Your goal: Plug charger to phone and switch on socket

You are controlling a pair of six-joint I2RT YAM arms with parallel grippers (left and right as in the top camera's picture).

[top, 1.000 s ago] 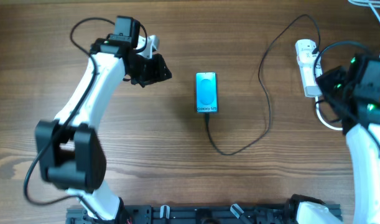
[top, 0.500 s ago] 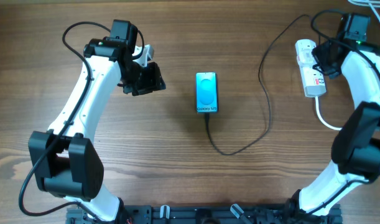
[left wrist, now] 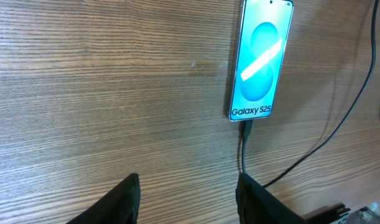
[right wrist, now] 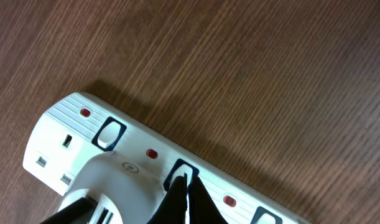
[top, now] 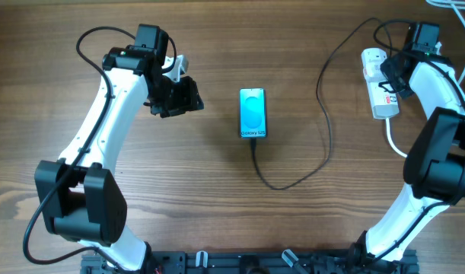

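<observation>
Right fingers (right wrist: 185, 198) pressed together, tips at socket (right wrist: 59, 124) switch (right wrist: 175, 168), left fingers (left wrist: 124, 202) spread, phone (left wrist: 261, 62) ahead

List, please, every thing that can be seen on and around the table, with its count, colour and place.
phone: one, light blue screen, table centre, face up.
charger: one, thin black cable, plugged into the phone's lower end, looping right toward the socket.
socket: one, white strip, far right of the table.
switches: at least three, white in black frames, each beside a red dot, along the socket.
cord: one, thick white, leaving the socket's near end.
table: one, brown wood.
left gripper: one, black, open, left of the phone.
right gripper: one, black, shut, tip at a socket switch.
</observation>
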